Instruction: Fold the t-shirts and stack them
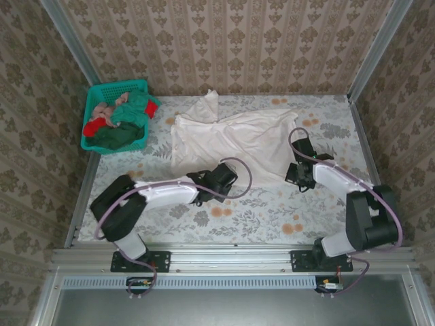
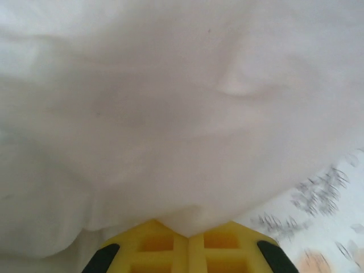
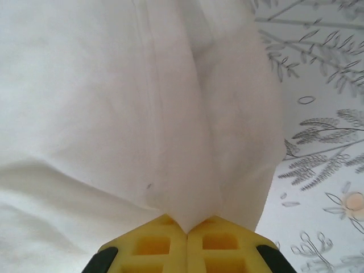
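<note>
No legible text, no labels, brands, numbers or signs anywhere

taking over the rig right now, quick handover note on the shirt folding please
Left gripper: shut on the near edge of the large plain white cloth t-shirt.
Right gripper: shut on the same shirt's near edge, further right.
The white shirt lies spread and rumpled on the floral table; the other shirts, red, dark green, pink, sit heaped in the teal plastic lattice basket at far left.
Done: nothing folded or stacked.
Left: fold the white shirt, then each basket shirt, and stack.
</note>
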{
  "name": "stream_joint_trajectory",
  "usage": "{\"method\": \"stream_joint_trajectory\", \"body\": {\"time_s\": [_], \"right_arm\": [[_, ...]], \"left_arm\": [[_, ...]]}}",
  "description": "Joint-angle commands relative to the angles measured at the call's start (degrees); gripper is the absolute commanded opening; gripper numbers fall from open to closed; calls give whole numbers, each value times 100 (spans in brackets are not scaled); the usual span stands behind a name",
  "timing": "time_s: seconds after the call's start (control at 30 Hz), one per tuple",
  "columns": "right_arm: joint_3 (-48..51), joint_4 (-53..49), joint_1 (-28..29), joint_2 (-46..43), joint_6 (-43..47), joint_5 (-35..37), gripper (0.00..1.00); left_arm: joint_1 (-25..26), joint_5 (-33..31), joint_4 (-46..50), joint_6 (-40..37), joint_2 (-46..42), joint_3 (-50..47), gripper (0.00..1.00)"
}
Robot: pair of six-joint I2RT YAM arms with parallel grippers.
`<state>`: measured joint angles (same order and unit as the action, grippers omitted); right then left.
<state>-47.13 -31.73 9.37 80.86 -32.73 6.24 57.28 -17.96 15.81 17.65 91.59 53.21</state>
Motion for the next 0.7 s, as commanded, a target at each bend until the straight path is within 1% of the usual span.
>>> {"method": "stream_joint_trajectory", "body": {"time_s": [0.0,0.13,0.2,0.23,0.33,0.37,0.43,0.57,0.63,0.67], "right_arm": [[-431,-590,-23,-707,191,-23,0],[-980,-1211,-31,-1247,325,209,0],[-1248,-1424,-36,-1423,361,207,0],[-1388,-1506,-32,-1497,368,189,0],[-1692,-1704,-36,-1617,425,226,0],[-1727,-1722,-36,-1621,434,294,0],[-1685,-1782,-31,-1541,486,433,0],[-1282,-1811,-120,-1305,473,763,0],[-997,-1825,-219,-1295,430,730,2],[-898,-1844,-237,-1349,381,707,9]], "left_arm": [[3,327,1022,-560,-1161,164,0],[-61,650,2108,-1146,-2457,458,0],[-123,642,2477,-1289,-2911,595,0],[-167,535,2629,-1348,-3121,644,0],[-270,252,2692,-1460,-3640,603,0],[-342,365,2626,-1510,-3770,535,0],[-490,794,2398,-1586,-3948,281,0],[-535,2024,2111,-1574,-3797,-177,0],[-515,2889,1955,-1567,-3807,-432,12],[-486,3108,1853,-1563,-3889,-574,16]]}}
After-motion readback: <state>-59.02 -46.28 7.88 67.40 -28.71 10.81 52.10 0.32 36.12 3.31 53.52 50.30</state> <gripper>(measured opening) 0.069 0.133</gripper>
